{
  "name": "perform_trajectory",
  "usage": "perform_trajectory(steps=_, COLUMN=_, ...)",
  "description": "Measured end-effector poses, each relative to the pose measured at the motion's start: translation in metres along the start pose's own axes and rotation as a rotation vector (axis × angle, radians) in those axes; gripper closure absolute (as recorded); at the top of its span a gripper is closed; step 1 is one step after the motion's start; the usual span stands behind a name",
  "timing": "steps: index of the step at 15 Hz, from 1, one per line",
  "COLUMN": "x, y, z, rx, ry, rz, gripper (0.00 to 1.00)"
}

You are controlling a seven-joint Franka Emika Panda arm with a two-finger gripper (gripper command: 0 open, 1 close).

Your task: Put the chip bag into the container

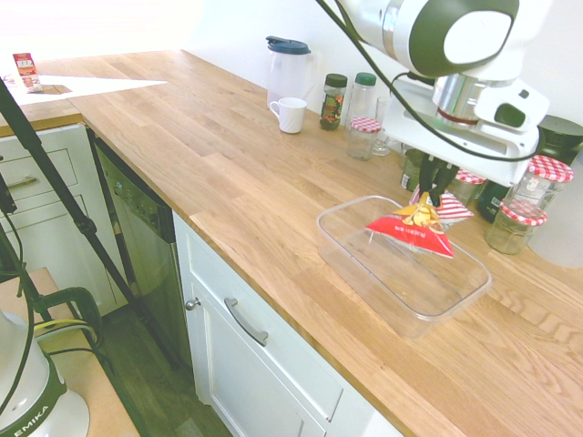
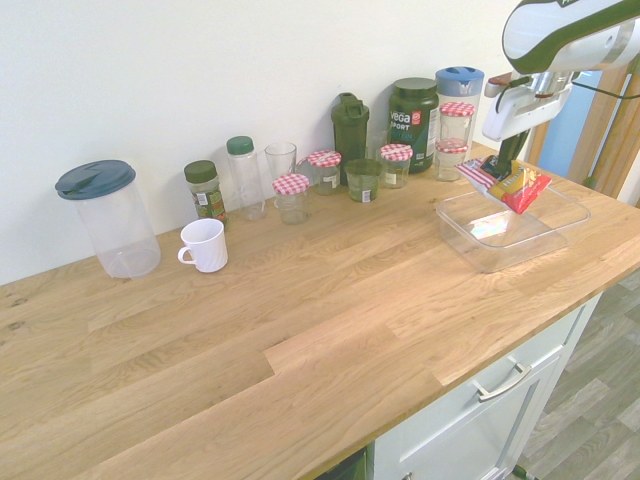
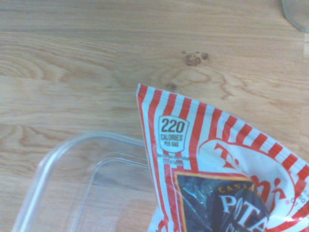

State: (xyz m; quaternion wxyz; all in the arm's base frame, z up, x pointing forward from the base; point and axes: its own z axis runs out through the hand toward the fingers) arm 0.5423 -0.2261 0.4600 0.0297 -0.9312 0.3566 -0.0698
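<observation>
The chip bag is a small crinkly red packet with a yellow-orange chip picture and red-and-white striped edges; the wrist view shows "220 calories per bag" printed on a striped corner. It hangs tilted in the air, pinched at its top, its lower part spread over the container. The container is a large, clear, shallow rectangular tub with rounded corners and a rim, resting flat on the wooden counter. Relative to the container, the bag sits above its far half, over the open interior.
</observation>
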Motion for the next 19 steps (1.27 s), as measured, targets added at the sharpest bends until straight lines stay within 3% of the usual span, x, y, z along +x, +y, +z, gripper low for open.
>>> perform_trajectory(steps=5, x=0.006, y=0.012, z=0.025, rx=-0.008, ry=-0.005, rz=-0.022, gripper=1.0)
perform_trajectory(steps=6, x=0.006, y=0.015, z=0.029, rx=-0.001, ry=-0.006, rz=-0.026, gripper=0.0)
perform_trajectory(steps=13, x=0.001, y=0.039, z=0.05, rx=0.026, ry=-0.013, rz=-0.059, gripper=0.0)
perform_trajectory(steps=19, x=-0.003, y=0.043, z=0.027, rx=0.045, ry=0.018, rz=-0.064, gripper=0.0)
